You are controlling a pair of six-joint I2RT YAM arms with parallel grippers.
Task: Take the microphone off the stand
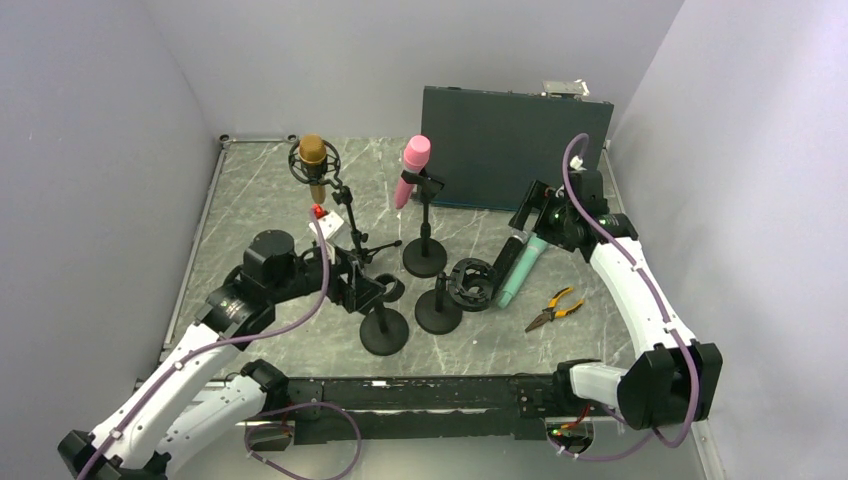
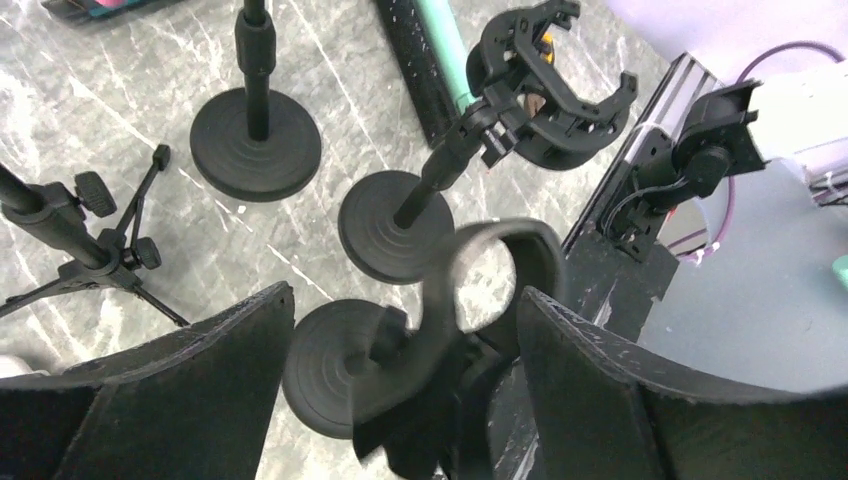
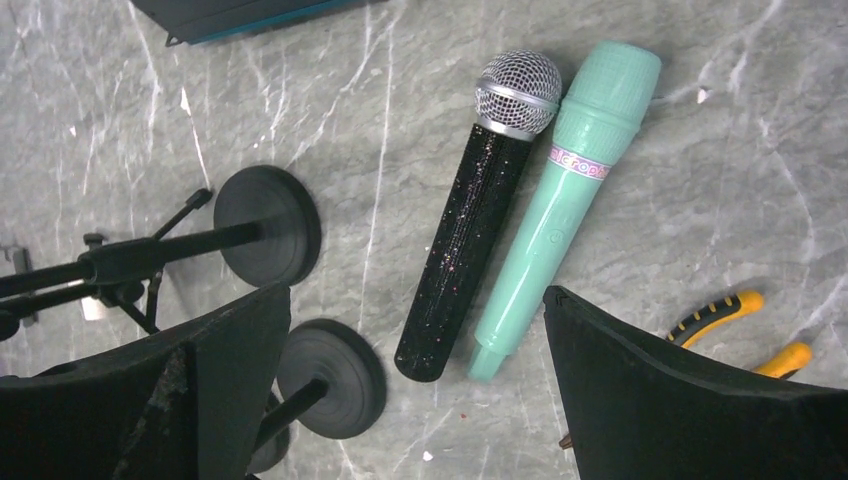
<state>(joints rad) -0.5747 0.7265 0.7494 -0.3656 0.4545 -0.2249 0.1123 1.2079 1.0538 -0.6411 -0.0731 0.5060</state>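
A grey marble table (image 1: pixel 260 200) carries everything, with a dark panel (image 1: pixel 500 150) upright at its back edge, well beyond both pairs of fingers. The left gripper (image 2: pixel 405 300) is spread wide and holds nothing. In the gap between its fingers stands the empty ring clip (image 2: pixel 490 270) of a short round-based stand (image 2: pixel 330 370). The clip is blurred, and I cannot tell whether either finger touches it. Just past those fingers is a second short stand (image 2: pixel 385 225) with an empty shock-mount cradle (image 2: pixel 545 85).

Farther out from the left fingers, the pink microphone (image 1: pixel 413 168) sits tilted in the clip of its tall stand (image 1: pixel 425 255). A gold microphone (image 1: pixel 313 155) hangs in a ring mount on a tripod stand (image 1: pixel 350 225) beside it.

The right gripper (image 3: pixel 417 295) is also wide open and empty. It hovers over a black glitter microphone (image 3: pixel 475 220) and a teal microphone (image 3: pixel 565 190), which lie side by side on the marble. Yellow-handled pliers (image 3: pixel 740 305) lie just outside its right finger.
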